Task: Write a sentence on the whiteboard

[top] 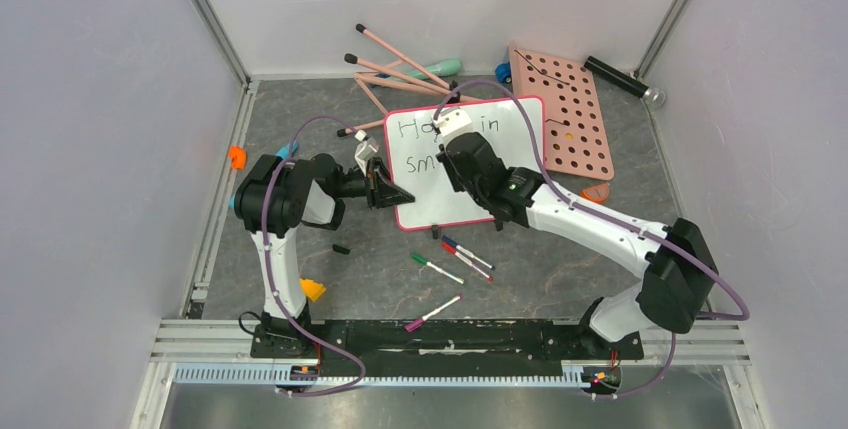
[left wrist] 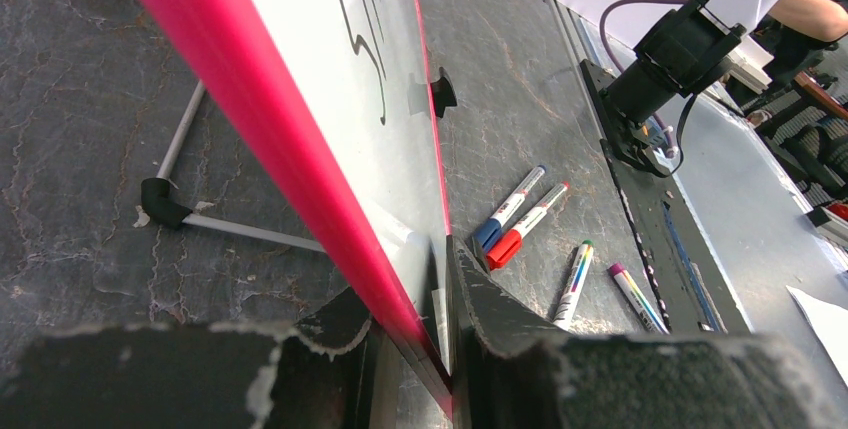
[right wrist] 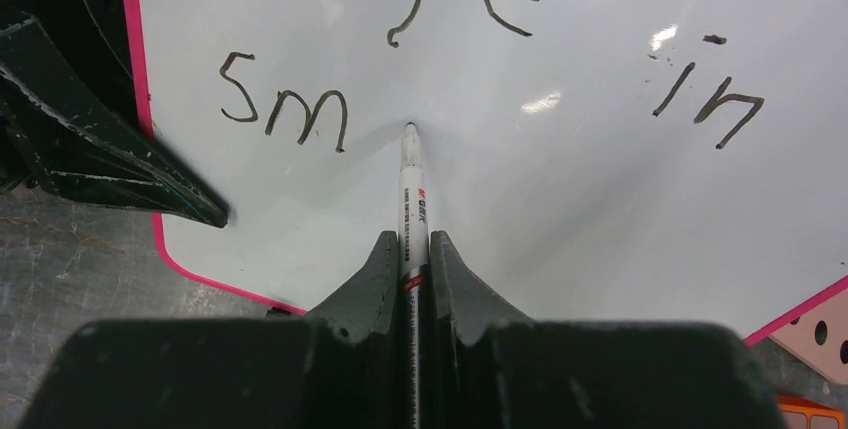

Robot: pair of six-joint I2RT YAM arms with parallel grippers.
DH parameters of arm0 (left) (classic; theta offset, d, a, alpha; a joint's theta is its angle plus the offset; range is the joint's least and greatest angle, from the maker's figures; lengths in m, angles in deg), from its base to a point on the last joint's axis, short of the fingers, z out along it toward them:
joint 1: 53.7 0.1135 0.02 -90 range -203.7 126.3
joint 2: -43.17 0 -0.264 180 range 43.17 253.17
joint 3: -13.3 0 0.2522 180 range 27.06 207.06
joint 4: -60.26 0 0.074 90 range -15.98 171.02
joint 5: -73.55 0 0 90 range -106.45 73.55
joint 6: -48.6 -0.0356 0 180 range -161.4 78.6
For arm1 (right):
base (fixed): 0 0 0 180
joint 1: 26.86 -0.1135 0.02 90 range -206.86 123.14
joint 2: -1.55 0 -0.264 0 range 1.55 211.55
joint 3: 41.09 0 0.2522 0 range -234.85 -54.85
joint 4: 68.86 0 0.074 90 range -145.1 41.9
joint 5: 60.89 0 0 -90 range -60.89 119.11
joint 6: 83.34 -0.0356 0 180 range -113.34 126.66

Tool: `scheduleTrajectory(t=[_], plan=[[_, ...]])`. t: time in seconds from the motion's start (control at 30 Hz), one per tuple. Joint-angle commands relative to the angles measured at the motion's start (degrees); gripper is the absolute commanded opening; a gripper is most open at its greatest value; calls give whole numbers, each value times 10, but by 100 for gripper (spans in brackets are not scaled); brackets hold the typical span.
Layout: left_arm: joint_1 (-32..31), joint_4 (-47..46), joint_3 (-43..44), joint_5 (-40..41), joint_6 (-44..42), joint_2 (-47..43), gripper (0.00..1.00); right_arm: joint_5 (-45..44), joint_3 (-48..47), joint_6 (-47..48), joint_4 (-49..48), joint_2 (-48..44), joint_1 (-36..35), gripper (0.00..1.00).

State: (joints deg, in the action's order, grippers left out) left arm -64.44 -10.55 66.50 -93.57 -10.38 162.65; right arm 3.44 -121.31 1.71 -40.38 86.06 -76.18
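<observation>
Far left: small orange piece (top: 237,156) on the table (top: 560,269), well apart from the rest.

Next: left gripper (top: 392,192), jaws pinched on the left rim of the whiteboard (top: 515,144) (rim sandwiched between both fingers in the wrist view).

Whiteboard:
- Sits mid-table, just ahead of both arms.
- Glossy white, pink-red rim, rounded corners, small black clip (left wrist: 443,92) on the near edge.
- Heap of pink sticks (top: 400,67) behind its far-left corner.

Carries the sentence (right wrist: 300,114) in thin black handwriting, two lines: "Hope in" on top, only "Sm" below. Strokes a bit wobbly, legible.

Just right of "Sm": black tip of a marker (right wrist: 413,179) touching the board. White barrel, clamped tight between the fingers of the right gripper (right wrist: 409,249). Hangs over the board's middle and hides part of "Hope" from the top camera.

Near the board's front edge, on the table: loose markers (top: 467,257), caps green, blue, red, purple.

Right of the board, touching or just beside its right edge (can't tell which): pink panel (top: 565,114) full of round holes.

Far right, at the back: black cylinder (top: 622,79).
</observation>
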Motion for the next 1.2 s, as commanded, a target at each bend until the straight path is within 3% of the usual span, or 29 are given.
scheduleTrajectory(t=[0.0,0.4,0.67,1.17], plan=[[-7,-46,5,-38,-48,12,21,-8,-37,9,-16,13,1,0],[-8,-46,5,-38,-48,11,21,58,13,14,-24,-6,2,0],[-8,-46,5,-38,-48,11,21,22,33,13,-12,-21,2,0],[-8,-46,5,-39,-48,11,20,-24,-32,21,-4,11,5,0]])
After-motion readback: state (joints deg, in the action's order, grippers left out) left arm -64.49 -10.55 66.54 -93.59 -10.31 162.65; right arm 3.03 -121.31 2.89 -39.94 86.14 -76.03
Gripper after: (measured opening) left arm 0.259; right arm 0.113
